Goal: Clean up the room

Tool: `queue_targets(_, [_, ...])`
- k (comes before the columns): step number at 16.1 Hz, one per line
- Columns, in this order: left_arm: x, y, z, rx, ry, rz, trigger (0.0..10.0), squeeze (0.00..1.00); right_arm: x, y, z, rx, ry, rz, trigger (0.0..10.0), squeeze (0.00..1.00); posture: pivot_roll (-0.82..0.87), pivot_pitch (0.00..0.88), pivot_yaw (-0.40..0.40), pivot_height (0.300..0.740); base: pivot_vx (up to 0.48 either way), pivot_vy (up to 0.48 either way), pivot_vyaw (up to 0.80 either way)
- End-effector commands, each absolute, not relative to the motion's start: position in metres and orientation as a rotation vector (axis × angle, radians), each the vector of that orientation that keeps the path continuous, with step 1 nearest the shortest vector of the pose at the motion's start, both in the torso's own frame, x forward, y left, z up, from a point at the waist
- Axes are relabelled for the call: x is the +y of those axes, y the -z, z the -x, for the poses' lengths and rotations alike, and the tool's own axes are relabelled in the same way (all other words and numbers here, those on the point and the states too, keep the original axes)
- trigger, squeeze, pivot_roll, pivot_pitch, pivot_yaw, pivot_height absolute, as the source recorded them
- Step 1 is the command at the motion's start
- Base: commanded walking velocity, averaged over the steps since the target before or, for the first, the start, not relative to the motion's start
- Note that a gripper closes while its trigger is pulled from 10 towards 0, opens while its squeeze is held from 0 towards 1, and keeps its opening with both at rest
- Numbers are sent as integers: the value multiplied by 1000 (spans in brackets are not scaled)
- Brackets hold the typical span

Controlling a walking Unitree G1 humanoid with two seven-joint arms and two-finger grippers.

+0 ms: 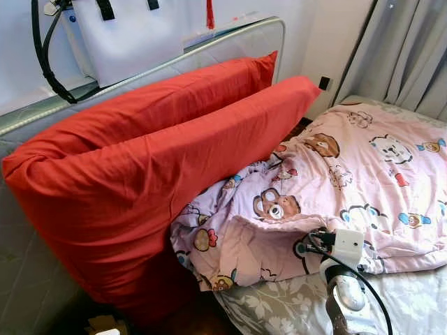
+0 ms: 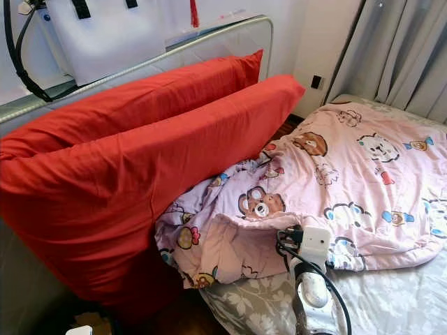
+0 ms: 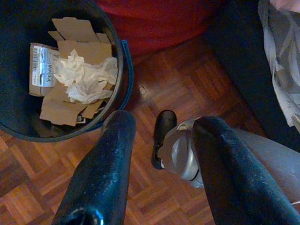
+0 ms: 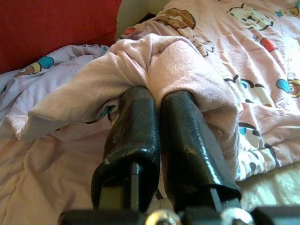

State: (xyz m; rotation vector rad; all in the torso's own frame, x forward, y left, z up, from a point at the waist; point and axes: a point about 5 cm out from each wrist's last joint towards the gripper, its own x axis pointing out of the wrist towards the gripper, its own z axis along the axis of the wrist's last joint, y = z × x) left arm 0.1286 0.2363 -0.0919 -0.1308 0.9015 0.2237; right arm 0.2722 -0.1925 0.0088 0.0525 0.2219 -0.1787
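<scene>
Your head pair looks down on the pink quilt (image 1: pixel 363 174) and red cushion (image 1: pixel 140 167); right wrist camera sits close along its fingers (image 4: pixel 136 136) at that quilt; left wrist faces floorward, bin (image 3: pixel 123 61) beyond fingertips.

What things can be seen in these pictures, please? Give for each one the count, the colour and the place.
folded cushion: 1, red, leaning against the bed rail beside the bed
blanket: 1, pink with cartoon bears, crumpled on the bed, its edge folded over
bed sheet: 1, grey with a flower pattern, under the blanket
bag: 1, white with black straps, hanging behind the rail
curtain: 1, grey, beyond the bed
bin: 1, dark, on the wooden floor, holding cardboard scraps and white crumpled paper
left gripper: 1, black fingers apart, hanging above the floor next to the bin
right gripper: 1, black fingers pinched on a fold of the blanket
</scene>
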Motion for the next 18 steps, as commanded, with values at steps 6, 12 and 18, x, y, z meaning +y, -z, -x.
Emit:
queue_targets(6, [237, 94, -124, 928, -225, 123, 10000, 0, -192, -15, -276, 187, 179, -44, 10000, 0, 58, 11, -19, 740, 0, 0, 0])
queue_targets(12, [236, 94, -124, 927, -223, 125, 10000, 0, -193, -15, -276, 191, 182, -38, 10000, 0, 63, 18, -22, 740, 0, 0, 0])
queue_targets(18, [236, 94, -123, 930, -224, 127, 10000, 0, -195, -15, -276, 194, 191, -33, 10000, 0, 64, 21, -23, 740, -207, 0, 0])
